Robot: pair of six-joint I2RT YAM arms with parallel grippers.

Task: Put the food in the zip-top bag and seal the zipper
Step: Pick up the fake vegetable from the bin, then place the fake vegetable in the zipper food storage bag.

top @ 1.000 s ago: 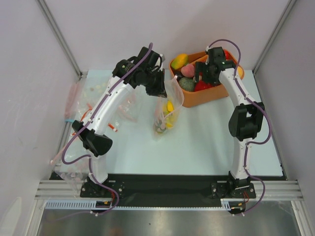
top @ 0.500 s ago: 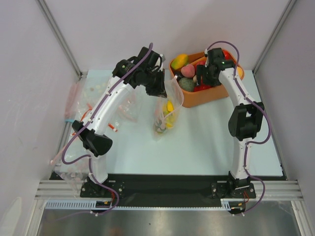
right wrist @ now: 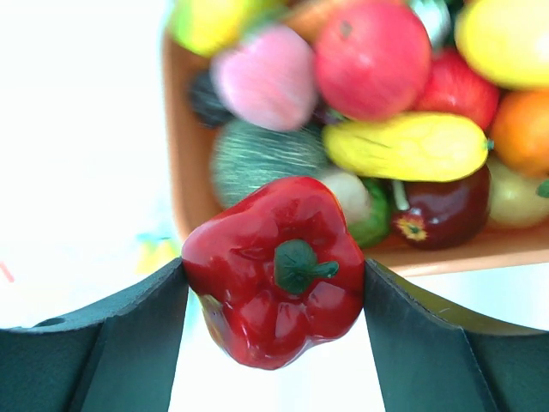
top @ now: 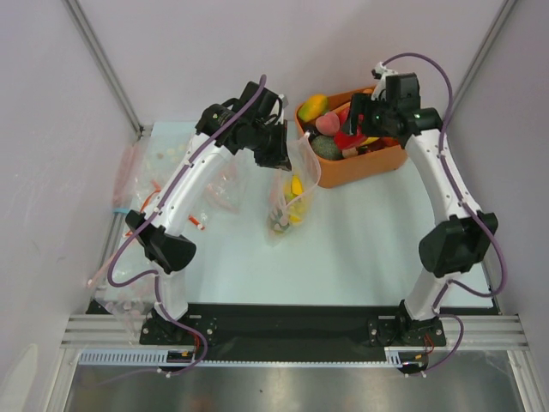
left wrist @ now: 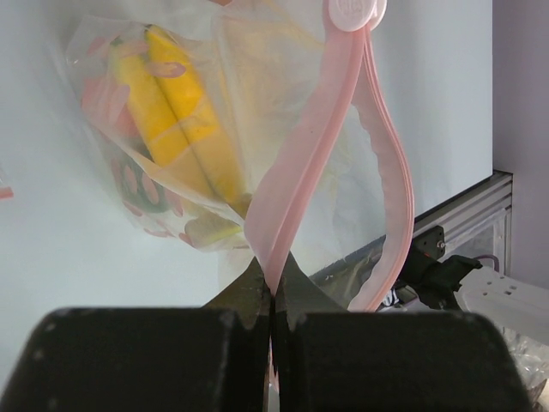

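"Right arm's swung since a second ago, hasn't it?"

"It has. The elbow now sits further out toward three o'clock, and the right end effector (right wrist: 274, 273) has come up off the pile with a red pepper (top: 347, 140) in it. The fingers stand fairly wide, one pressed to each side of the pepper, with its green stalk facing the wrist camera."

"Where's the pepper hanging?"

"Over the nine o'clock half of the orange tub (top: 369, 168), which sits at about one o'clock on the bench (top: 360, 249). The rest of the toy food is still heaped inside it."

"And the left side?"

"No change that I can see. The left end effector (left wrist: 272, 296) is pinched fully closed on the pale pink zipper (left wrist: 296, 172), holding one lip of it so the mouth gapes open."

"So the bag's where?"

"The zip-top bag (top: 296, 184) is near the middle of the bench, toward twelve o'clock and just at nine o'clock of the tub. Its mouth is lifted and its bottom rests on the bench. Yellow bananas (left wrist: 176, 112) already lie inside it, with a few other pieces I can't make out."
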